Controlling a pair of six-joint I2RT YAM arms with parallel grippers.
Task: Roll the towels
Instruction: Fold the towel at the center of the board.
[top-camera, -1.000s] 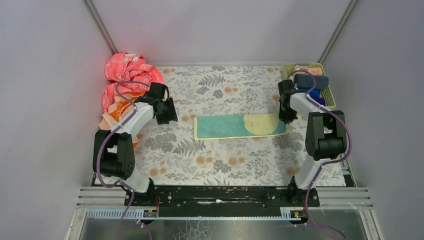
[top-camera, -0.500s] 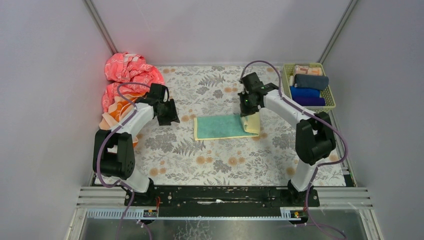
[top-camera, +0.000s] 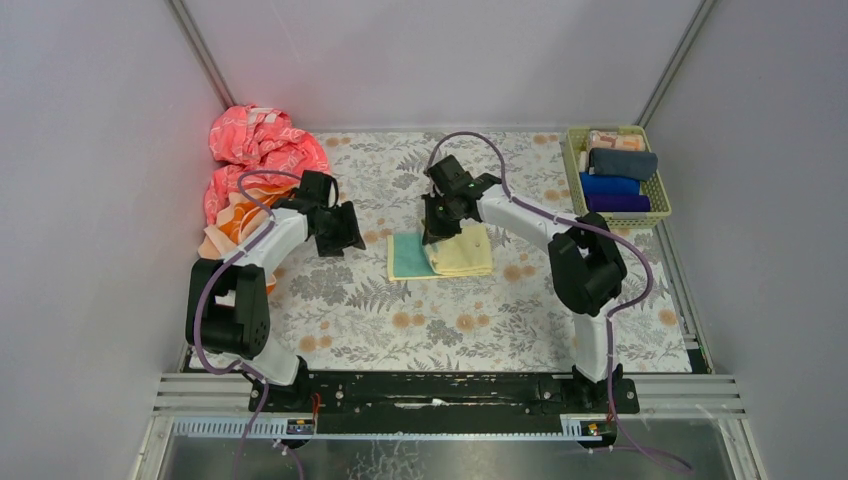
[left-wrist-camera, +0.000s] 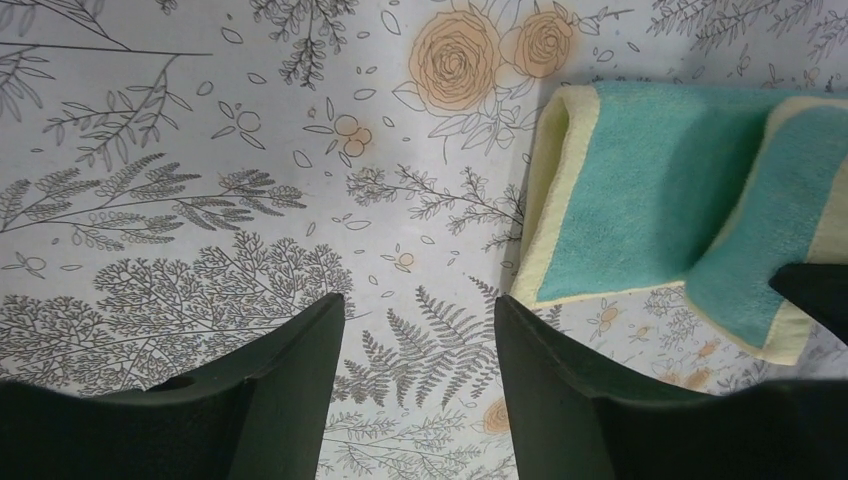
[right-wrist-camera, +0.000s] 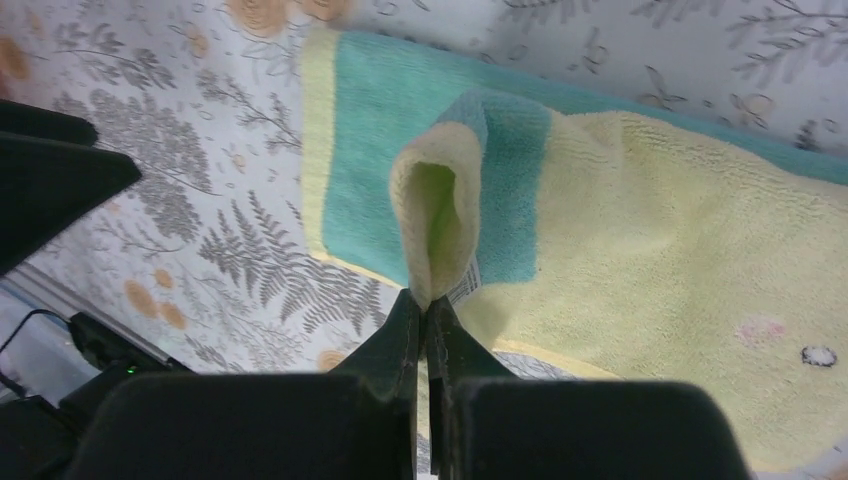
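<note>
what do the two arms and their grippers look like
The left arm and right arm have white links between bulky black joints, each trailed by a looping purple cable. The left gripper and right gripper are black and wedge-shaped. No markings visible.

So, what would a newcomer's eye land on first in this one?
The right gripper pinches a looped edge of the teal towel, whose pale yellow underside lies folded over it in the middle of the table. A crumpled orange-pink heap fills the far left corner. A green basket at the far right holds rolled towels.
</note>
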